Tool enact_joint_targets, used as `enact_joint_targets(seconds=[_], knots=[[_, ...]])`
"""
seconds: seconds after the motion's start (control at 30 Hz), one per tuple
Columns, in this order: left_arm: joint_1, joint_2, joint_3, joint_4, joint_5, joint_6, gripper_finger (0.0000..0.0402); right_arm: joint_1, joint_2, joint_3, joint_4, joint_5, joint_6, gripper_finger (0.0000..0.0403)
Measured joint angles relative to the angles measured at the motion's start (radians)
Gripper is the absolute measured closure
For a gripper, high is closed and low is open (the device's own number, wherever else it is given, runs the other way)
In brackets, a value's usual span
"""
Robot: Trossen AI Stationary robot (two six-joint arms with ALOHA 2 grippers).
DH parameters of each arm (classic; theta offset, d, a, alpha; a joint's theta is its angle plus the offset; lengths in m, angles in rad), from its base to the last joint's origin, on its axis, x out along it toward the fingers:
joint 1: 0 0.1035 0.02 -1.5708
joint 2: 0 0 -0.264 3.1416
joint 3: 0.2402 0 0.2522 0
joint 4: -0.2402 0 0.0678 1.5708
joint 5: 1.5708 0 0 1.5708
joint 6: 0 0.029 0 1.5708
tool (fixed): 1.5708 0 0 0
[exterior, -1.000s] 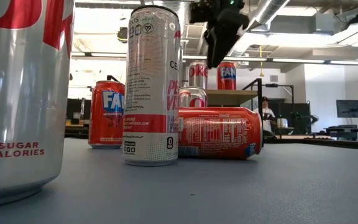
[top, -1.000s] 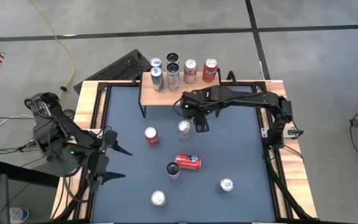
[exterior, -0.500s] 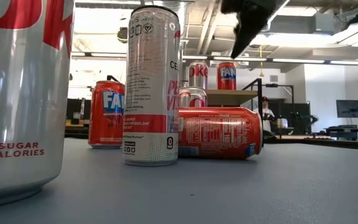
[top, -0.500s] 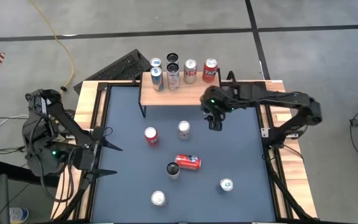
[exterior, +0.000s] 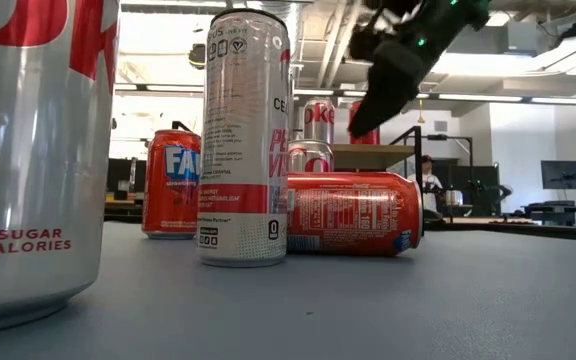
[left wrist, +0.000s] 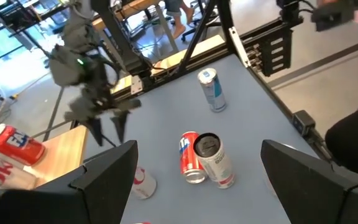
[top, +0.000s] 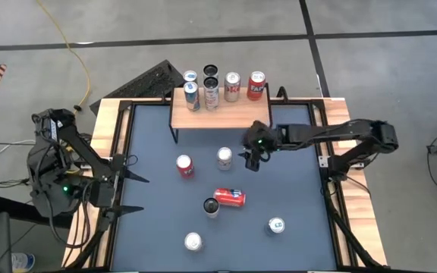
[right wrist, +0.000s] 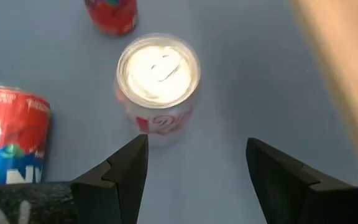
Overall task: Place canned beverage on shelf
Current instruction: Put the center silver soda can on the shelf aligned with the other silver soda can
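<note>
The shelf (top: 211, 115), a wooden top on black legs, stands at the table's far edge with several cans on it. Loose cans stand on the dark mat. A silver can with red lettering (top: 224, 157) (right wrist: 158, 74) stands upright on its base just in front of the shelf. My right gripper (top: 253, 161) (right wrist: 194, 177) hangs open a little to that can's right, tipped down toward it, touching nothing. In the low view my right gripper (exterior: 370, 112) is above the cans. My left gripper (top: 133, 195) waits open over the table's left edge.
A red can (top: 184, 165) stands left of the silver one. Nearer lie a red can on its side (top: 230, 198), a tall can (top: 212, 206) against it, and two more upright cans (top: 193, 242) (top: 276, 225). The mat's right half is mostly bare.
My right gripper has drawn back from above the silver can toward the table's right edge, then sunk and tipped downward beside that can, staying open. My left gripper has pulled back slightly toward the table's left edge. No can has moved.
</note>
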State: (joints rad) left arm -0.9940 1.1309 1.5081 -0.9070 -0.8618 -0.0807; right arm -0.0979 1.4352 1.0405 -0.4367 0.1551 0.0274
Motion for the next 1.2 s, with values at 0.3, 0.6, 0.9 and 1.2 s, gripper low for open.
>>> enact_joint_targets(seconds=[0.3, 0.6, 0.9, 1.2], knots=[[0.000, 0.001, -0.006, -0.003, -0.015, -0.017, 0.0072, 0.011, 0.137, 0.002, 0.088, 0.008, 0.011, 0.0147], [0.000, 0.001, -0.006, -0.002, -0.017, -0.034, 0.0072, 0.055, 0.155, 0.002, 0.138, 0.000, 0.018, 0.0147], [0.000, 0.001, -0.006, -0.003, -0.017, -0.019, 0.0072, 0.120, 0.128, 0.076, 0.111, 0.050, -0.060, 0.0147], [0.000, 0.001, -0.006, -0.003, -0.014, -0.027, 0.0072, 0.102, 0.152, 0.169, 0.059, 0.007, -0.232, 0.0147]])
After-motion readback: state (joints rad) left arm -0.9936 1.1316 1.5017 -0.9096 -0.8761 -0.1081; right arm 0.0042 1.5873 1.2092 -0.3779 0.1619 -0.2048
